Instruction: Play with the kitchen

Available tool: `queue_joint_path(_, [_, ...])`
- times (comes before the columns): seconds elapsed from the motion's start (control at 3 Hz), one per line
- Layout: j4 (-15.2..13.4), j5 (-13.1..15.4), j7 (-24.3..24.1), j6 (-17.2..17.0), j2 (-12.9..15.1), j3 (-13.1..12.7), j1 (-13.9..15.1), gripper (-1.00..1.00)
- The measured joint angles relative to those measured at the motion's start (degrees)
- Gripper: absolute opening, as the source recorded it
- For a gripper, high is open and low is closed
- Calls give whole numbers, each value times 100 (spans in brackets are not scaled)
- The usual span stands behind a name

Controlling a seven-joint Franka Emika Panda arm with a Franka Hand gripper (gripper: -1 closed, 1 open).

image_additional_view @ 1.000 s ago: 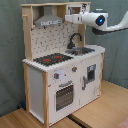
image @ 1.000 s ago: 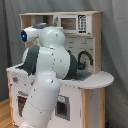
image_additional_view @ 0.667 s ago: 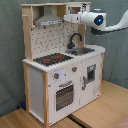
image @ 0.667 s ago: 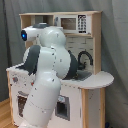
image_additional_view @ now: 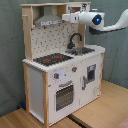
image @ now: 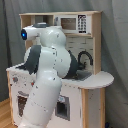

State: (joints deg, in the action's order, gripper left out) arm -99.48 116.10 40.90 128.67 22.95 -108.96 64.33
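The kitchen (image_additional_view: pixel 62 65) stands on a wooden floor (image_additional_view: pixel 100 112) before a grey curtain (image_additional_view: pixel 10 50), its hob (image_additional_view: pixel 52 59), sink (image_additional_view: pixel 82 50) and tap (image_additional_view: pixel 75 39) facing the second exterior view. In that view the arm (image_additional_view: pixel 97 20) reaches in high from the second exterior view's right, level with the hood (image_additional_view: pixel 47 20), probably to come at the top shelf or pegboard (image_additional_view: pixel 52 37). The tool is visible in front of those upper panels, but I cannot tell its opening or hold. In the first exterior view the arm blocks most of the worktop.
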Motion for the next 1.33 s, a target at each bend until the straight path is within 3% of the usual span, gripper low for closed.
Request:
queue_joint_path(0.33, [2,0,3,0,0,4,-4,-100])
queue_joint_path(0.67, [12,1,119,-6,21,15,-4,-100])
queue_joint_path(1.0, [12,1,119,-6,20,15,-8,100])
queue_joint_path(1.33, [-54,1,322,-9,423,-298,102,100])
